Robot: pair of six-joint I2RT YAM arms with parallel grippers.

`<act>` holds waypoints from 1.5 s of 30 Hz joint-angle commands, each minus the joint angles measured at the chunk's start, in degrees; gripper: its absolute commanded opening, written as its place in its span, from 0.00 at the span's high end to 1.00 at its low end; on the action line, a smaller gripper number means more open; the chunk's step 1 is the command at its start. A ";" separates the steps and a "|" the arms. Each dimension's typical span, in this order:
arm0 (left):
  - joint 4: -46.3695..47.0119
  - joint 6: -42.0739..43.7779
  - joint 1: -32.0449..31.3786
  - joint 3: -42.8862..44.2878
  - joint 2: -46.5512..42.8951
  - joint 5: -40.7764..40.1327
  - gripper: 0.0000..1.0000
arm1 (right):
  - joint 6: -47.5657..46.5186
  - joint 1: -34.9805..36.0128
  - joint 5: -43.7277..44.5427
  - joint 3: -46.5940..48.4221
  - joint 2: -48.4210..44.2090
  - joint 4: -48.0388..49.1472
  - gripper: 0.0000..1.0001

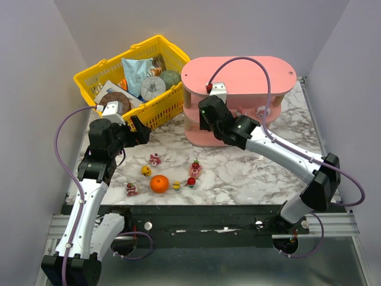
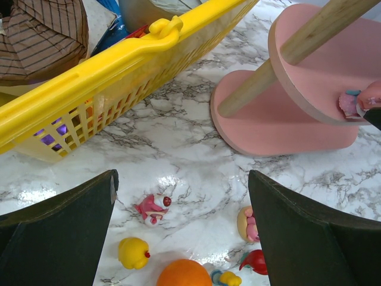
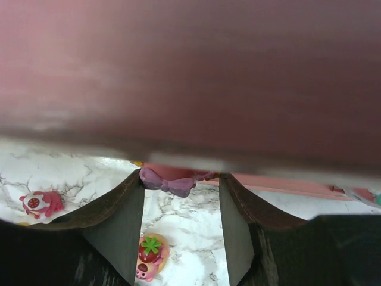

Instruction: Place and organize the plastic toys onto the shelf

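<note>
Six plastic toys (image 1: 155, 159) near one orange ball (image 1: 159, 184).

Top external: looking down from above and behind the arm bases, standing farthest off, taking in the whole marble table (image 1: 250, 173), with the yellow basket (image 1: 161, 110) far left and the pink shelf (image 1: 238, 74) far right.
Left wrist: riding well above the marble, facing forward between the prongs of the left gripper (image 2: 181, 176) toward the basket's wall and the shelf's lower boards.
Right wrist: sitting tight beneath a shelf board that is blurring the upper half, peering through the right gripper (image 3: 180, 176) at the marble beyond.
Shared, top and left wrist: both are showing the orange ball (image 1: 159, 184), the yellow duck figurine (image 1: 146, 171), the basket and the shelf.
Shared, right wrist: overlapping the others in the shelf and a marble strip carrying a strawberry-topped figurine (image 3: 150, 253).
</note>
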 commanded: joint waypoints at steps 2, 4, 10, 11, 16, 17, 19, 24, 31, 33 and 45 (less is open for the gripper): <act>-0.06 0.88 0.31 -0.17 -0.38 0.42 0.01 | -0.92 -0.66 -0.97 2.64 1.65 -0.76 0.63; -0.15 0.88 0.31 -0.26 -0.38 0.33 0.01 | -0.83 -0.75 -0.97 3.08 2.35 -1.29 0.62; -0.33 0.97 0.31 -0.09 -0.30 0.33 0.01 | -0.83 -0.93 -1.05 3.43 3.24 -1.29 0.58; -0.33 1.06 0.31 -0.17 -0.21 0.33 0.01 | -0.83 -1.10 -0.88 3.52 3.41 -1.20 0.55; -0.33 0.97 0.31 -0.17 -0.30 0.33 0.01 | -0.74 -1.19 0.08 3.69 3.33 -1.55 0.47; -0.24 1.06 0.31 -0.09 -0.21 0.16 0.01 | -0.74 -1.19 0.44 3.43 3.24 -1.64 0.42; -0.42 1.06 0.31 -0.09 -0.21 0.16 0.01 | -1.00 -1.10 0.88 2.82 2.45 -0.77 0.39; -0.33 1.06 0.31 0.00 -0.21 0.25 0.01 | -1.97 -1.10 1.32 2.20 1.74 0.73 0.33; -0.33 1.15 0.31 -0.09 -0.12 0.16 0.01 | -2.41 -1.19 1.49 2.46 1.66 1.35 0.28; -0.33 1.15 0.31 -0.09 -0.21 0.16 0.01 | -2.41 -1.10 1.41 1.67 0.52 1.52 0.26; -0.41 1.06 0.40 -0.09 -0.21 0.07 0.01 | -4.78 -1.10 -1.58 -6.59 -9.06 4.16 0.14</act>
